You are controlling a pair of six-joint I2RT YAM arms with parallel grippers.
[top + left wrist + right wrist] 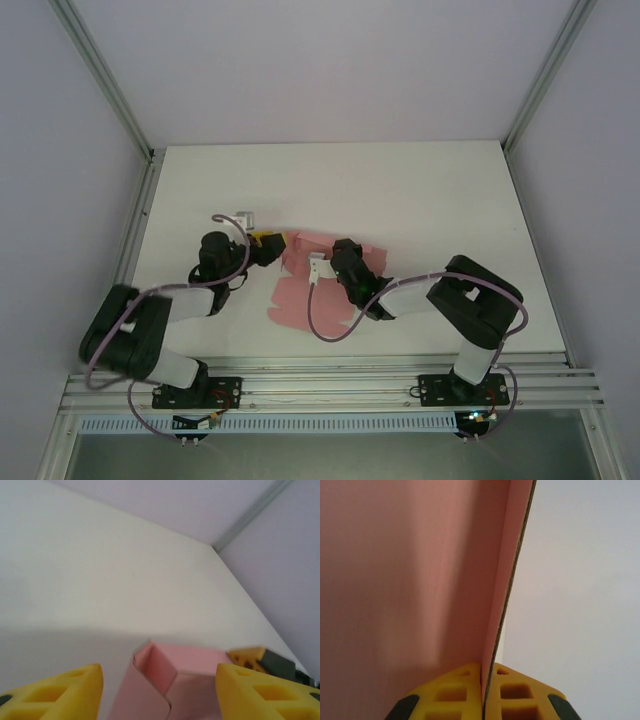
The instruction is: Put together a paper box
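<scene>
Same build on both: left arm (140, 335), right arm (470, 305). Chunky black joint housings with white tubular links between them. A lilac-grey cable (100, 365) runs in loose loops along the left arm, with a matching one (315, 320) on the right arm. Each arm sits on a black base plate (195, 393). There is a small green light (472, 415) by the right base. The left gripper (160, 690) has a black body and yellow fingers (60, 692) with moulded rectangular pockets. The right gripper (483, 692) has the same yellow pocketed fingers (452, 695), dark grey at the outer edges. A small white block (243, 217) sits at the left wrist, another (318, 266) at the right.
</scene>
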